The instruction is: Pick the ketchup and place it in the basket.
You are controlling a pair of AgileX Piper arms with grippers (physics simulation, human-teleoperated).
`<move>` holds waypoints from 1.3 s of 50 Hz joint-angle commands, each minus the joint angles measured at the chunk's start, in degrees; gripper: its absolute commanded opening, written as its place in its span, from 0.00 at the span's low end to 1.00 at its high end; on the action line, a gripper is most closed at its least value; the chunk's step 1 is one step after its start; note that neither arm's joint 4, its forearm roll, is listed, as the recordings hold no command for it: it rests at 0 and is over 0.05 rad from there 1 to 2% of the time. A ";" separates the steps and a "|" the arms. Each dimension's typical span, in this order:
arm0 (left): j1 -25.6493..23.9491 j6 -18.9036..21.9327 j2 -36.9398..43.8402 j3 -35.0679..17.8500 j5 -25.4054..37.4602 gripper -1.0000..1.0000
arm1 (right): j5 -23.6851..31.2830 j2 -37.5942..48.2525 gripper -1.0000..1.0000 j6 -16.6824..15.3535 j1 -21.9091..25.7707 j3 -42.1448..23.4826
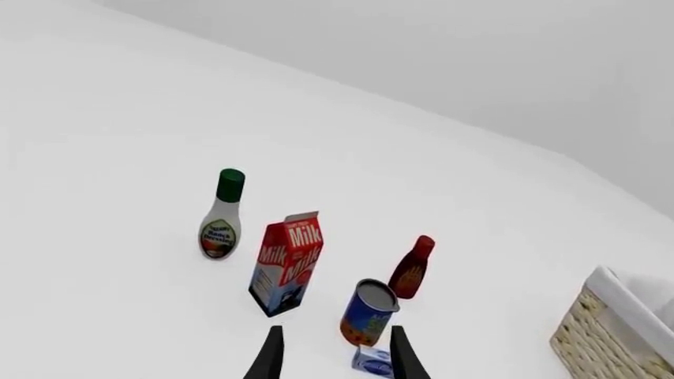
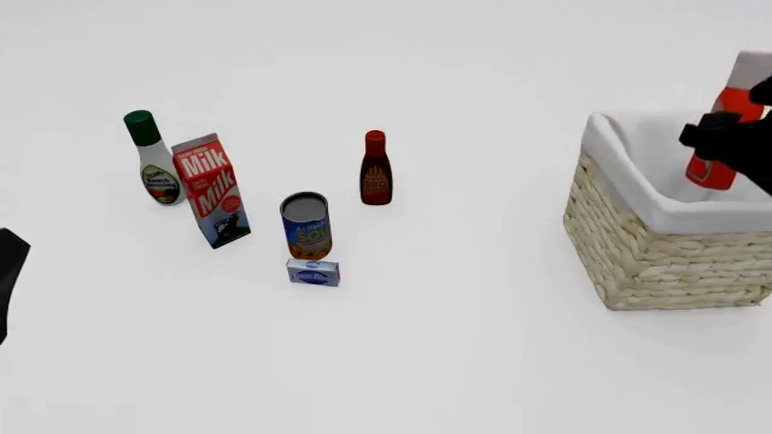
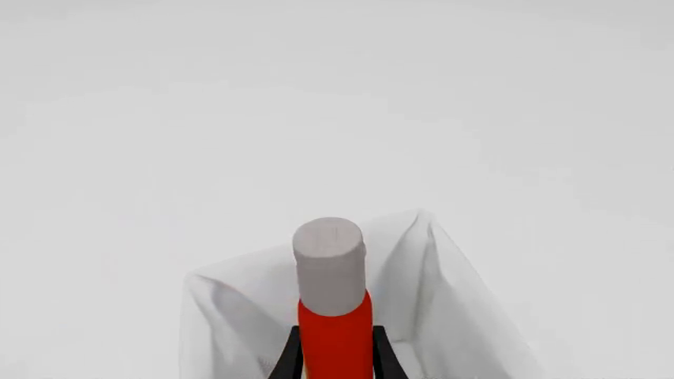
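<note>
Right gripper (image 3: 336,359) clamps ketchup (image 2: 721,127) over wicker basket (image 2: 657,249), at 3 o'clock on worktop (image 2: 458,353). Left gripper (image 1: 335,355) spread wide, nothing between fingers.

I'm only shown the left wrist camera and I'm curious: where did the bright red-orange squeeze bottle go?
Observer: The right gripper holds the red-orange ketchup squeeze bottle, its fingers closed on the body.
Operator: Is it inside the basket yet?
Observer: It hangs upright over the large woven wicker basket; its base is in view just above the near rim of the white cloth lining.
Operator: Which end points up?
Observer: Its white cap.
</note>
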 commanded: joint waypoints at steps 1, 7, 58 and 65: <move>0.02 0.10 0.12 -0.25 -0.05 1.00 | -0.83 1.99 0.00 0.84 -0.42 -0.38; -0.01 0.08 -0.19 -0.03 0.07 1.00 | -1.50 2.91 0.00 1.00 -0.53 -0.05; 0.13 -0.65 -1.60 0.16 0.96 1.00 | -2.30 3.42 1.00 -0.99 -1.69 1.15; 0.05 -0.71 -1.78 0.18 1.01 1.00 | -1.66 0.99 1.00 -1.11 -1.30 1.67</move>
